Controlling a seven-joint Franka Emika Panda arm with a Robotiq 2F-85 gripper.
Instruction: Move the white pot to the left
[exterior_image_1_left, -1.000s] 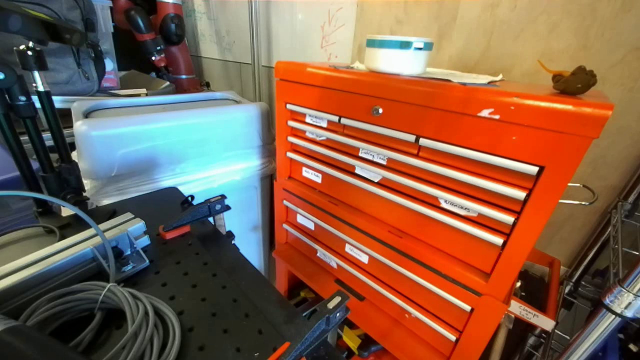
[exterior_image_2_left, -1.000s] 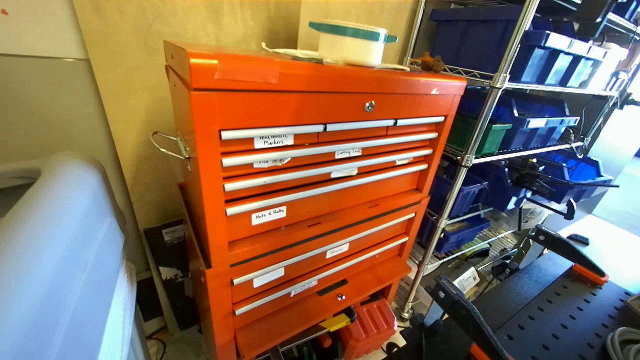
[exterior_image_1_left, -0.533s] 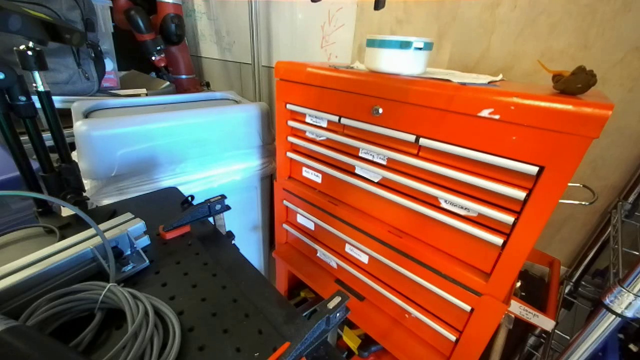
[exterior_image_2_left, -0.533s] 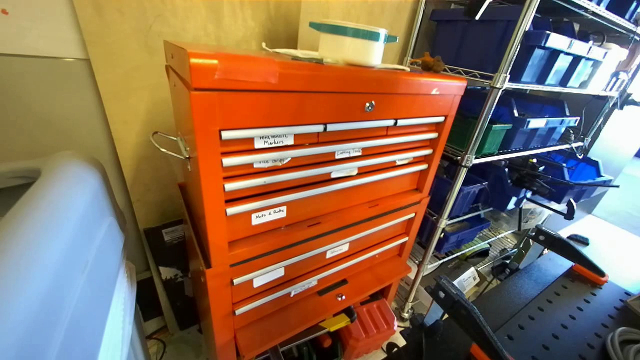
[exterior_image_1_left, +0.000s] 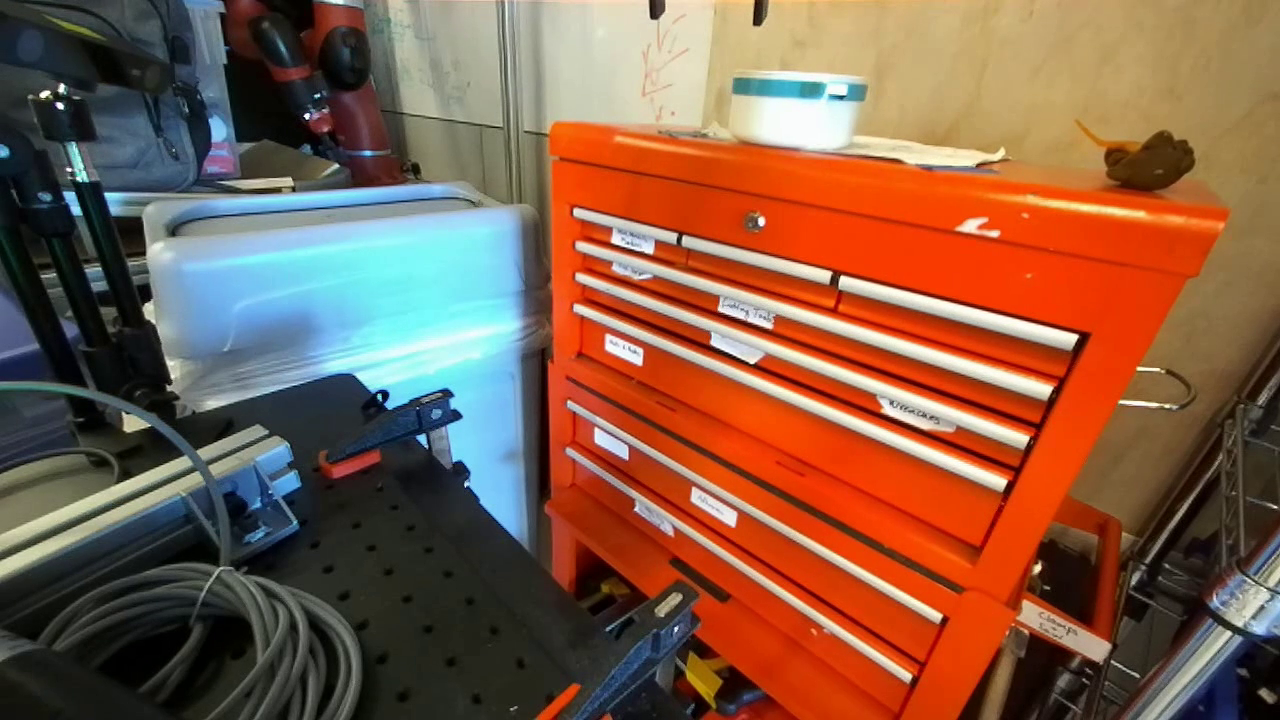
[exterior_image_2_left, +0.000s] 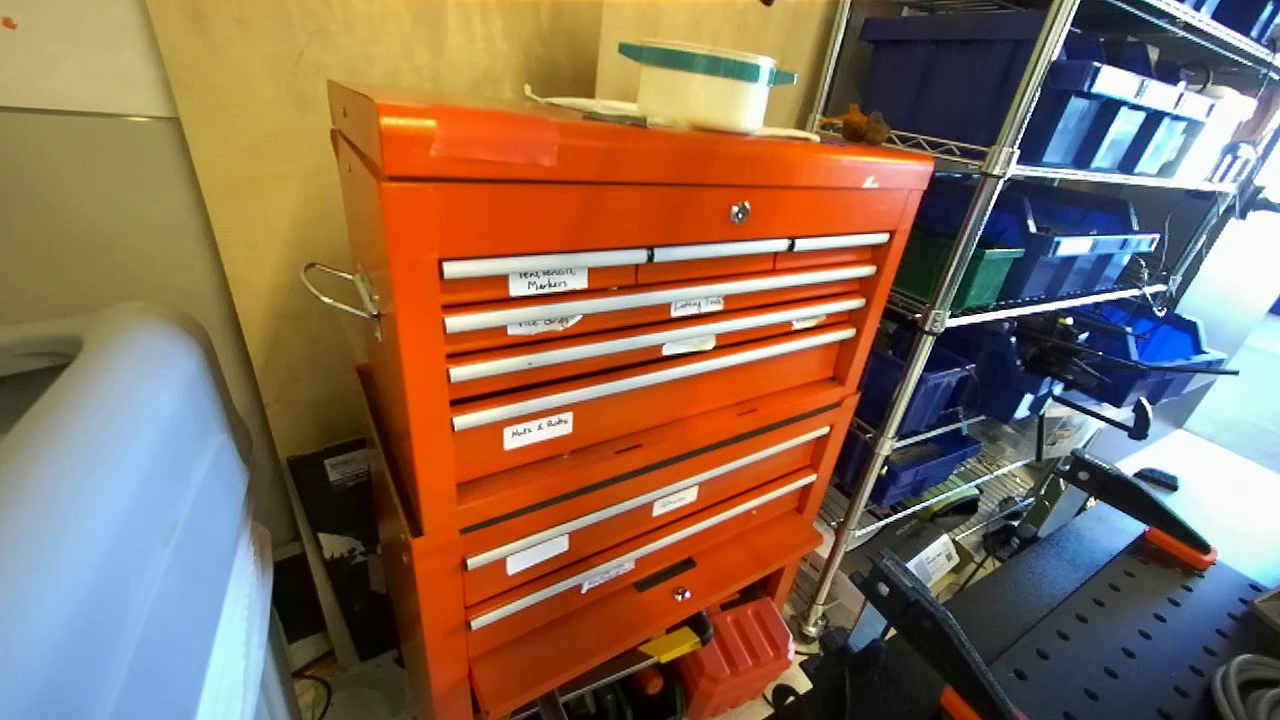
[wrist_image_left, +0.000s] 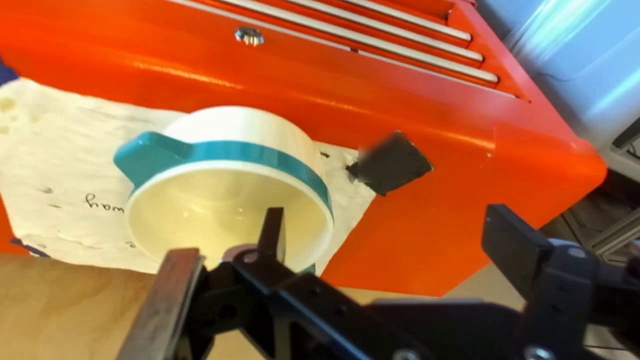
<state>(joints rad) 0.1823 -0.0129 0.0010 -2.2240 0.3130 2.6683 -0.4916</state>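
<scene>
The white pot stands upright on the orange cabinet, on a sheet of paper; it also shows in an exterior view. In the wrist view the pot is open-topped, with a teal band and teal handle, and nothing shows inside. My gripper shows only as two dark fingertips at the top edge of an exterior view, above the pot and apart from it. In the wrist view the gripper is open and empty. One finger overlaps the pot's opening; the other is over the cabinet's end.
The paper lies under the pot, with a dark patch beside it. A small brown object sits at the cabinet's other end. A wall stands behind, and wire shelving with blue bins stands beside it.
The fingertips have come down into an exterior view at its top edge, and the gap between them looks slightly narrower than half a second ago. The pot has not moved.
</scene>
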